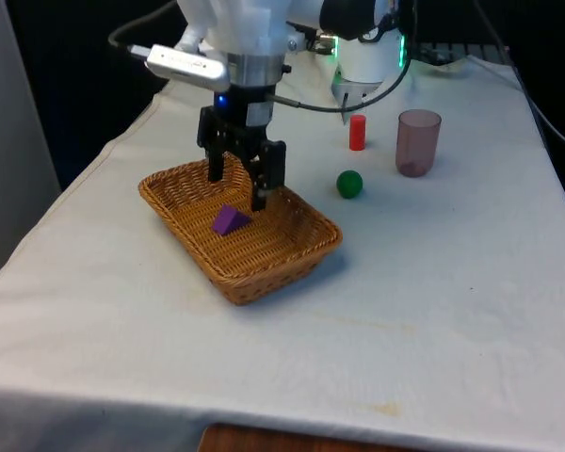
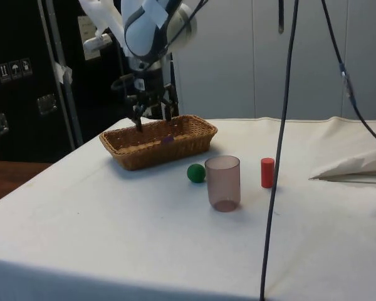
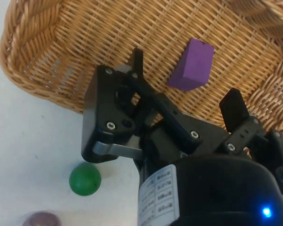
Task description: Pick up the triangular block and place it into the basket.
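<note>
A purple triangular block (image 1: 230, 220) (image 3: 192, 66) lies on the floor of the wicker basket (image 1: 294, 255) (image 2: 138, 153) (image 3: 47, 56); in the side view a sliver of the block (image 2: 168, 140) peeks over the rim. My black gripper (image 1: 237, 185) (image 2: 152, 118) (image 3: 185, 81) hangs open just above the basket, over the block. Its fingers (image 3: 136, 61) stand apart with nothing between them, and the block rests free of them.
A green ball (image 1: 349, 184) (image 2: 196, 173) (image 3: 85, 178) sits on the cloth beside the basket. A red cylinder (image 1: 357, 132) (image 2: 267, 172) and a translucent pinkish cup (image 1: 417, 142) (image 2: 223, 183) stand further off, toward the front view's right. Cables trail near the robot's base.
</note>
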Controlling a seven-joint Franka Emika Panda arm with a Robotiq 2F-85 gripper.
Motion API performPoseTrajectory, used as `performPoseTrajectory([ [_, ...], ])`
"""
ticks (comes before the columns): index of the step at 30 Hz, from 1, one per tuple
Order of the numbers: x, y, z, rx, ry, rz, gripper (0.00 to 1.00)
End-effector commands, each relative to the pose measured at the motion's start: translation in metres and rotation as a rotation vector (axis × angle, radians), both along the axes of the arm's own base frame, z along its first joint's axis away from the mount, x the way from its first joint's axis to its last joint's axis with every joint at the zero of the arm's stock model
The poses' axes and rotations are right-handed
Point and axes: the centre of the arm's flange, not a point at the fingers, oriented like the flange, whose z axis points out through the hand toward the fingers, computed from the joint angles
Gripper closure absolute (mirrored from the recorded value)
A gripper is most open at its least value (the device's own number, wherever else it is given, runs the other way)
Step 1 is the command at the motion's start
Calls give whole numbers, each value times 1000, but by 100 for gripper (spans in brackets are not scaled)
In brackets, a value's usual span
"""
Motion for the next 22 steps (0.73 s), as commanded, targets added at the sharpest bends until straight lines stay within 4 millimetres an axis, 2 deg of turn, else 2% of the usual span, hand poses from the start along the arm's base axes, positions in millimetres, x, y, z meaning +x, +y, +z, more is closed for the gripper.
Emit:
performPoseTrajectory([
  [1,-1,0,8,0,1,2,0],
  [3,0,0,7,3,-2,0,0],
  [7,-1,-1,30,4,-9,1,0],
  [11,-1,-1,43,8,-15,2,0],
  [12,0,-1,39,12,-16,2,0],
  [21,-2,-2,78,17,-27,5,0],
  [22,-2,-2,75,22,-32,7,0],
])
